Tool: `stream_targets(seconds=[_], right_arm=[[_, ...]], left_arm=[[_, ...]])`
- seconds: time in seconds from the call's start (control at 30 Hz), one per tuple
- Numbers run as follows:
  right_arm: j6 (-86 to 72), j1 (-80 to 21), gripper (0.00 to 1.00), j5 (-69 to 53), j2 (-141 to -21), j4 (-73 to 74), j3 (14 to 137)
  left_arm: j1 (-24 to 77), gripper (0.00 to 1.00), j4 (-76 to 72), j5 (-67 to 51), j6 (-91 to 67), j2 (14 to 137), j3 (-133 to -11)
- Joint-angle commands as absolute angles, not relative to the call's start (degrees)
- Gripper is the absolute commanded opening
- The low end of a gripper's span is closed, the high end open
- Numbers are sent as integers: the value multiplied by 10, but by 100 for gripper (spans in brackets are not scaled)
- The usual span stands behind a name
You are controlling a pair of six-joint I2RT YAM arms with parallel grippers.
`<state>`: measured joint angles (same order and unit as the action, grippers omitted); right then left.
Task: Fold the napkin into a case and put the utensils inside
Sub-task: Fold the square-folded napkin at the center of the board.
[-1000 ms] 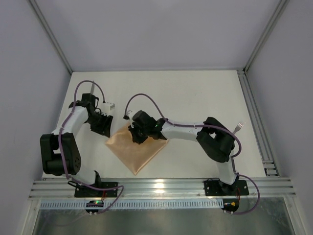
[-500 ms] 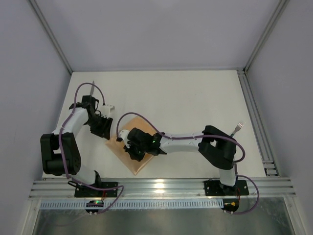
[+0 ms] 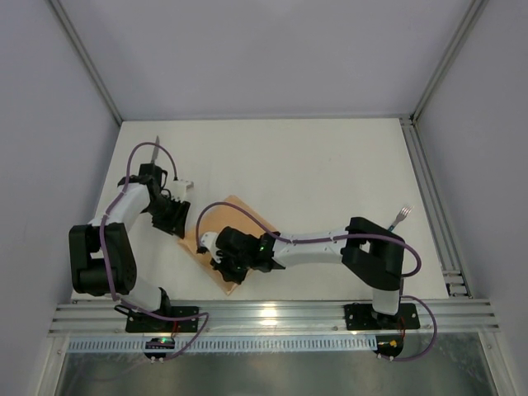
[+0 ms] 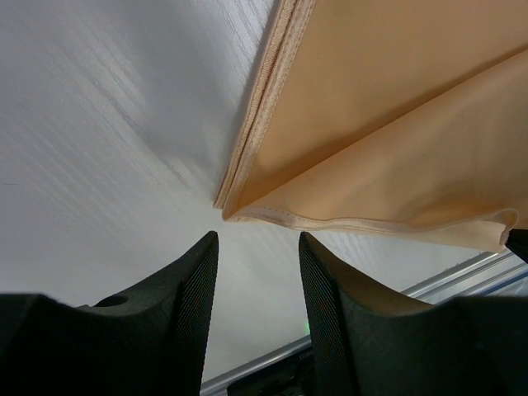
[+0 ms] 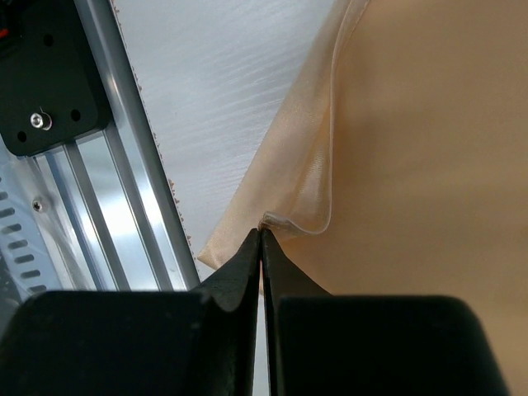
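The peach-orange napkin [image 3: 238, 216] lies folded over on the table between the arms. My right gripper [image 3: 226, 269] is shut on a raised hem of the napkin [image 5: 412, 165] near its near corner; in the right wrist view the jaws [image 5: 262, 231] pinch the cloth edge. My left gripper [image 3: 175, 221] is open and empty, its tips [image 4: 257, 239] just short of the napkin's left corner [image 4: 228, 208], apart from it. The fork [image 3: 402, 216] lies at the right beside the right arm. A slim silver tip [image 3: 155, 147] behind the left arm may be the knife.
The aluminium rail [image 5: 107, 206] along the table's near edge runs close to the napkin's near corner. A side rail [image 3: 429, 198] borders the table on the right. The right arm [image 3: 313, 243] stretches low across the table's near half.
My right gripper has dragged its held napkin edge from the cloth's middle straight toward the near edge of the table, folding the cloth over. The left gripper shifted only slightly.
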<state>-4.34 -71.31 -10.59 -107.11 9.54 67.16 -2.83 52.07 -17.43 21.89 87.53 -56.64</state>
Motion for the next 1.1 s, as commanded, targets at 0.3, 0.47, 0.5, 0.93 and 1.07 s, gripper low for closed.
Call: stream_targets(seconds=[0.3, 0.47, 0.5, 0.93, 1.07], right_arm=[[-48, -731, 4, -136, -1038, 98, 648], [-61, -737, 4, -131, -1036, 91, 648], [-62, -738, 4, -129, -1035, 91, 650], [-76, -745, 18, -136, -1046, 78, 661], [-76, -746, 36, -141, -1038, 75, 662]], left_arm=[[-33, 46, 508, -170, 224, 876, -565], [-33, 46, 508, -173, 222, 879, -567], [-33, 46, 508, -173, 221, 880, -567], [-33, 46, 509, -178, 223, 877, -567], [-33, 46, 511, -184, 223, 872, -568]])
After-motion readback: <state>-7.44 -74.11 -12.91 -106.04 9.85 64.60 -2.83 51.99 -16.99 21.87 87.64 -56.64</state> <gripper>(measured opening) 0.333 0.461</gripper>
